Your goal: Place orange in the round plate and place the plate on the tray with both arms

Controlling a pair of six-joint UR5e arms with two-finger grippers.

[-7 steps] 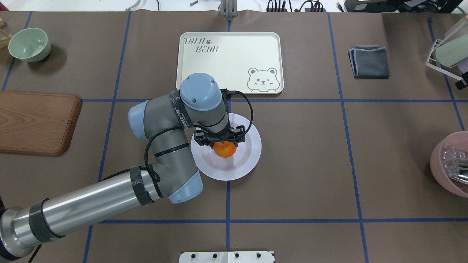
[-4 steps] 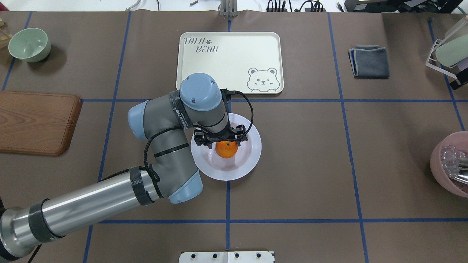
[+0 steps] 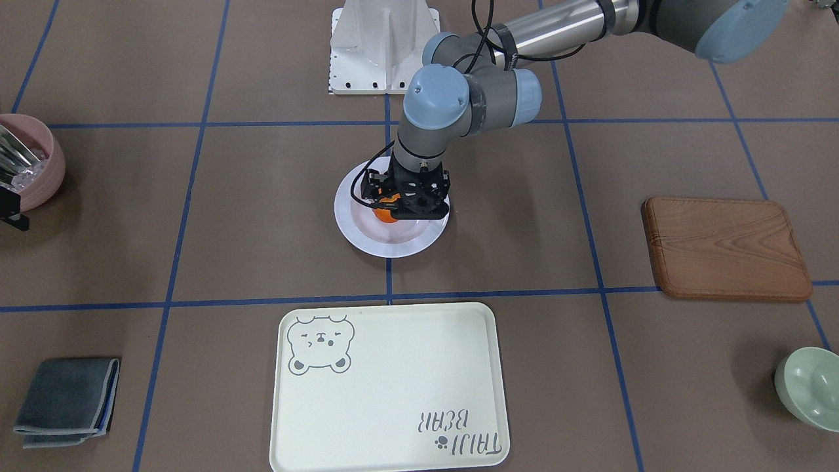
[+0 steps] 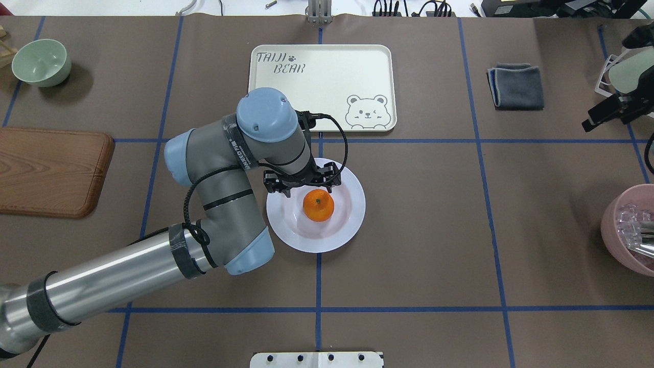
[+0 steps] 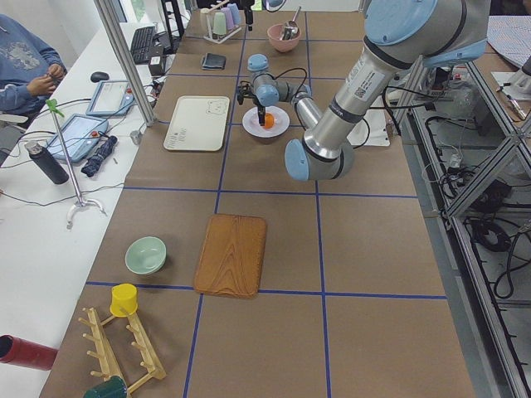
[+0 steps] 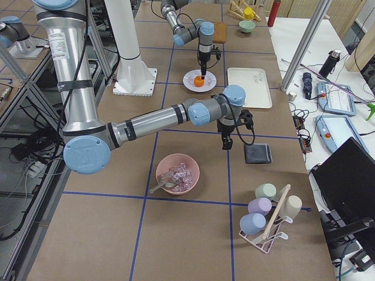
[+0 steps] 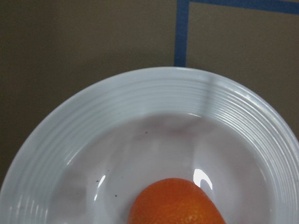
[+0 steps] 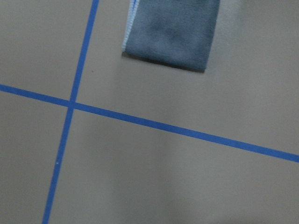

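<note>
The orange [image 4: 318, 205] lies free in the middle of the round white plate [image 4: 352, 217], which stands on the table near the centre. My left gripper [image 4: 301, 183] hangs open over the plate's far side, above the orange and not touching it. The left wrist view shows the orange [image 7: 175, 203] low in the plate [image 7: 140, 107], with no fingers in sight. The cream tray [image 4: 327, 97] lies bare beyond the plate. My right gripper [image 4: 595, 121] hangs at the table's right edge, far from the plate; its jaws stand open.
A folded grey cloth [image 4: 516, 86] lies right of the tray, close to the right gripper. A pink bowl [image 4: 631, 230] and a cup rack [image 4: 626, 76] stand at the right edge. At the left are a wooden board [image 4: 51, 171] and a green bowl [image 4: 41, 62].
The left gripper has let go of the orange and lifted off toward the plate's far side; the orange stays in the plate. The right gripper has come into view at the right edge.
</note>
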